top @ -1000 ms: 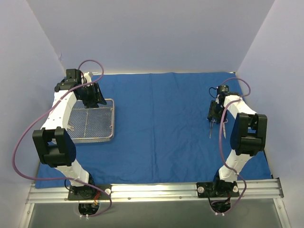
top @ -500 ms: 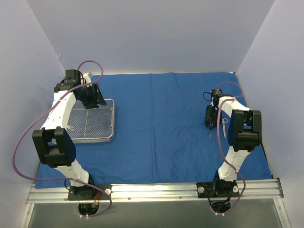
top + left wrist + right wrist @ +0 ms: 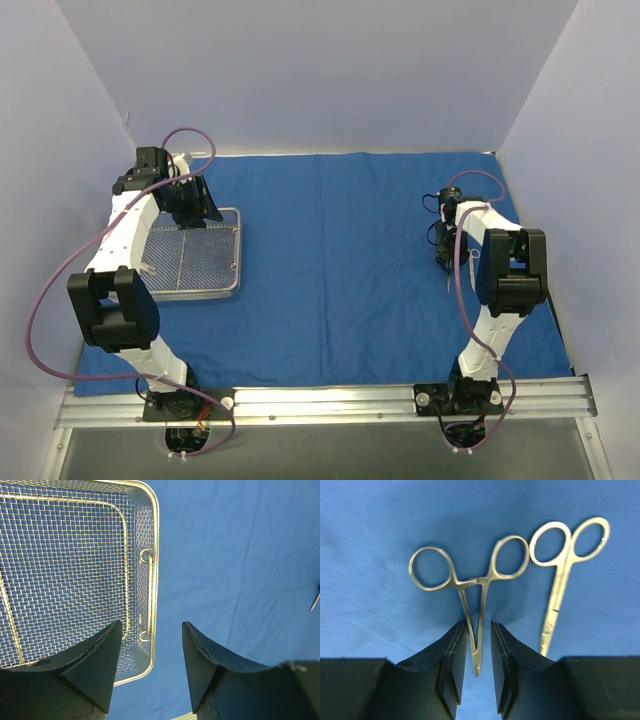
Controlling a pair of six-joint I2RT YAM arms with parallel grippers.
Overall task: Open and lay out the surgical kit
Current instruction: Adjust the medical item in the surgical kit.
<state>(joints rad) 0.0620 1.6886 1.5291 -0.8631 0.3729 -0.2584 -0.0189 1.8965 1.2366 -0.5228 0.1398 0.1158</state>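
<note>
The royal-blue cloth wrap (image 3: 340, 270) lies spread flat over the table. The silver wire-mesh tray (image 3: 238, 250) sits on it at the left, and no instruments show in it. My left gripper (image 3: 195, 205) is open and empty above the tray's far right corner; the left wrist view shows the tray rim (image 3: 155, 555) between its jaws (image 3: 151, 623). My right gripper (image 3: 445, 245) is low on the cloth at the right. Its jaws (image 3: 478, 623) stand narrowly apart around the shanks of steel forceps (image 3: 470, 582) lying on the cloth. Steel scissors (image 3: 560, 580) lie just beside them.
Pale walls close in the back and both sides. The metal rail (image 3: 330, 400) with the arm bases runs along the near edge. A steel instrument tip (image 3: 315, 600) shows at the right edge of the left wrist view.
My right gripper has come down and turned toward the far side. The forceps that hung from it now lie on the cloth beside the scissors. The left arm has not moved.
</note>
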